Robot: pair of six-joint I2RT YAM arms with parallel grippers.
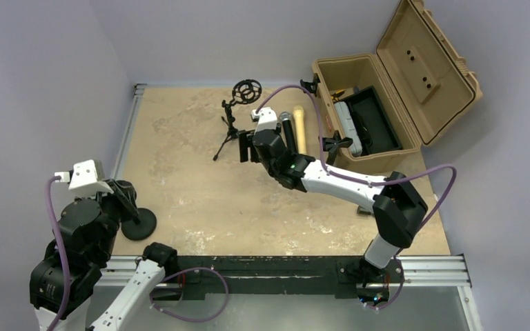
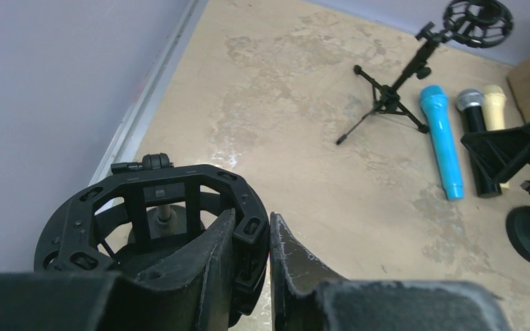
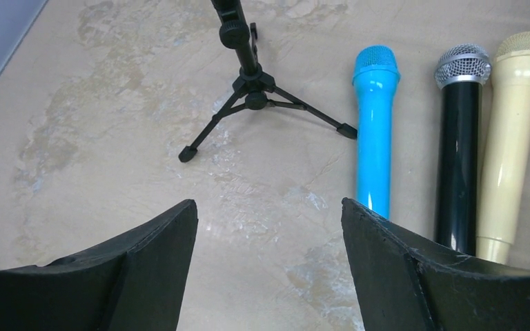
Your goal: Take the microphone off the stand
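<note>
Lavender-grey walls (image 1: 41, 69) close around a tan, mottled table (image 1: 200, 200) in the top view. My left arm is folded up at 8 o'clock, with my left gripper (image 1: 121, 196) just above the round-base stand (image 1: 139, 224). My right arm reaches from 5 o'clock toward the centre, and my right gripper (image 1: 248, 147) hangs beside the tripod stand (image 1: 231, 127) at 12 o'clock. An open tan case (image 1: 386, 83) sits at 2 o'clock.

From my left wrist, my fingers (image 2: 207, 255) are pinched together on the near wall of the black shock-mount ring (image 2: 110, 193). One finger sits inside the ring and the other outside. The ring tops the round-base stand's post. Toward 2 o'clock, three handheld microphones lie side by side on the table, just right of the tripod stand. They are a blue microphone (image 2: 442, 141), a black microphone (image 2: 475, 131) with a silver grille, and a cream microphone (image 2: 495, 107).

From my right wrist, my fingers stand wide apart and hold nothing, with bare table between them. The tripod stand's legs are splayed at 12 o'clock. The three microphones lie at 2 o'clock with their heads pointing away from me. The blue one is slightly apart from the black one, and the black and cream ones touch. One tripod foot ends just beside the blue barrel.
</note>
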